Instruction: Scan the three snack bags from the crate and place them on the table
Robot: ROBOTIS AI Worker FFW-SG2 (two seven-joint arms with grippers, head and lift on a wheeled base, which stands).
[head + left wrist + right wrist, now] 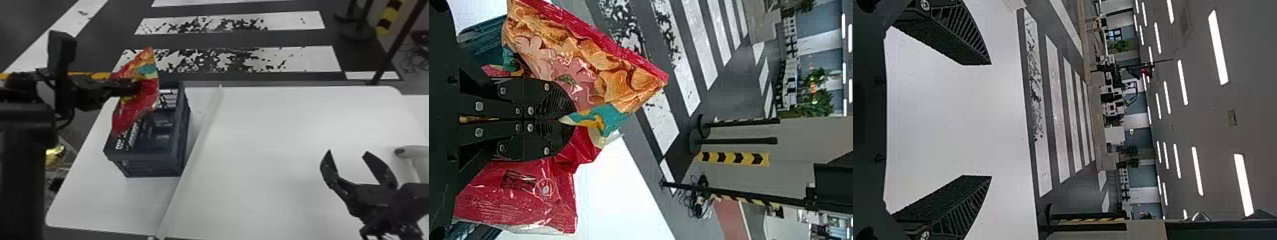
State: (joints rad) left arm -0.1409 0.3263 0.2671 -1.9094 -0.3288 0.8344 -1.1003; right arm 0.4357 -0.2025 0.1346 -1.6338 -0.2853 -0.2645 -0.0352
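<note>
In the head view, the left gripper [135, 87] holds a red snack bag [137, 110] at ten o'clock, above the crate [145, 156] at nine; the right gripper [348, 152] stands empty over the table [271, 143] at four, near a white device [411, 151], probably the scanner. In the left wrist view, its fingers pinch the creased bag firmly; the carry should clear the crate's rim, then present the printed code flat. In the right wrist view, its fingers are spread wide, pointing level over bare table, with neither the device nor the bag before them
</note>
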